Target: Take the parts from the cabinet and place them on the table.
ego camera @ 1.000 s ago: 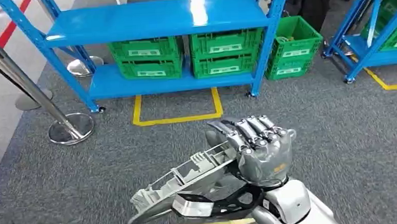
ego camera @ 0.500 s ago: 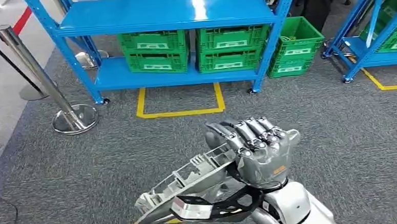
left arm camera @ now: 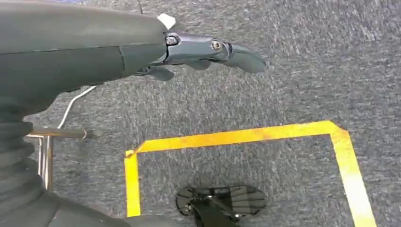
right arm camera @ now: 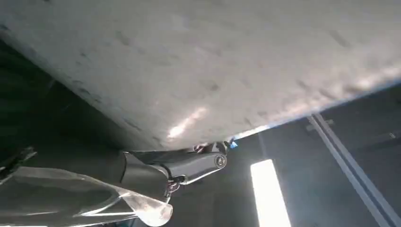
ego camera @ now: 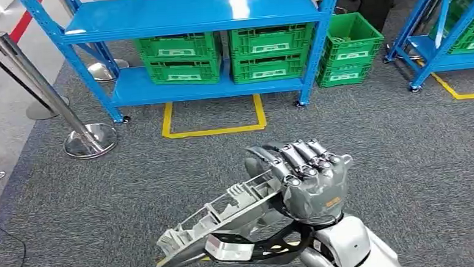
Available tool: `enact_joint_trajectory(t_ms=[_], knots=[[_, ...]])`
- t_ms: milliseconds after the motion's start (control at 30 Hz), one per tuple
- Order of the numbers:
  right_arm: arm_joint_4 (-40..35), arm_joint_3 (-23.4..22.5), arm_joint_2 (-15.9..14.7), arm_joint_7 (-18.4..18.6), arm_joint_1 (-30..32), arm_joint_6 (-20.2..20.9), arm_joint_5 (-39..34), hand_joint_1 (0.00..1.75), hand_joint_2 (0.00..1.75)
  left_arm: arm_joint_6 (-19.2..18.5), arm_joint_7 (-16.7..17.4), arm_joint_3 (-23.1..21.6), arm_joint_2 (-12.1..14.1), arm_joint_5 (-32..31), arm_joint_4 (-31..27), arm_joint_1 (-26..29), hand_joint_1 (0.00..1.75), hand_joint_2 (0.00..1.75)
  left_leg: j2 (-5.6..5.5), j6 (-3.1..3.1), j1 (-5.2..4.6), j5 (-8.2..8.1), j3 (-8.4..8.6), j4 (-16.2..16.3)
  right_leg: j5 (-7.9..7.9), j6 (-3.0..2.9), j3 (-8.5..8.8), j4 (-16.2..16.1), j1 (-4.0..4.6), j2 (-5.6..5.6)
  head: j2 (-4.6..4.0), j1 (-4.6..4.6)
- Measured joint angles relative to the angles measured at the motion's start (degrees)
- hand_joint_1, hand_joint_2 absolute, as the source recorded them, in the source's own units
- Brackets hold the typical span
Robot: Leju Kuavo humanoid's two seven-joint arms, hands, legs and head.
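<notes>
My right hand grips a long grey ribbed metal part low in the head view. The part points down and to the left over the grey carpet. A black and silver bracket hangs under it. In the right wrist view the part's pale grey surface lies close to the camera, with dark fingers beneath it. My left hand hangs over the carpet with its fingers stretched out and holds nothing. The blue cabinet stands ahead with green crates on its lower shelf.
A yellow tape square marks the floor before the cabinet. A chrome stanchion stands at the left. Another green crate sits on the floor right of the cabinet, and a second blue rack lies further right. Yellow tape lies below my left hand.
The whole view has shifted, so the camera has moved relative to the cabinet. My right hand keeps the same grip on the part.
</notes>
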Motion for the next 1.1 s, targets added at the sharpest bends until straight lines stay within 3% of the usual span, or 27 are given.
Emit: enact_joint_trajectory(t_ms=[167,300,1100], knots=[[0.0,0.02,0.0,0.0,-0.01,0.02,-0.02,1.75,1.75,0.0,0.11,0.0,0.02,0.0,0.0,0.0,0.0,1.75,0.0,-0.96,0.05,0.4,-0.56,0.0,0.22,-0.38,-0.72,0.37,0.03,-0.01,0.0,0.0],[0.0,0.07,0.0,0.0,-0.01,0.02,-0.04,1.75,1.75,0.0,0.11,0.02,0.02,0.0,0.0,0.0,0.0,1.75,0.0,-1.26,0.05,0.59,-0.82,0.0,0.38,-0.55,-0.95,0.39,0.04,-0.03,0.0,0.02],[0.0,-0.61,0.04,-0.11,-0.2,0.02,2.25,1.75,1.75,0.04,1.11,0.02,0.04,-0.68,0.0,-0.02,0.0,1.75,0.0,-1.13,-0.09,0.63,-1.4,0.52,0.81,-0.2,-1.28,0.3,-0.17,-0.05,0.0,0.02]])
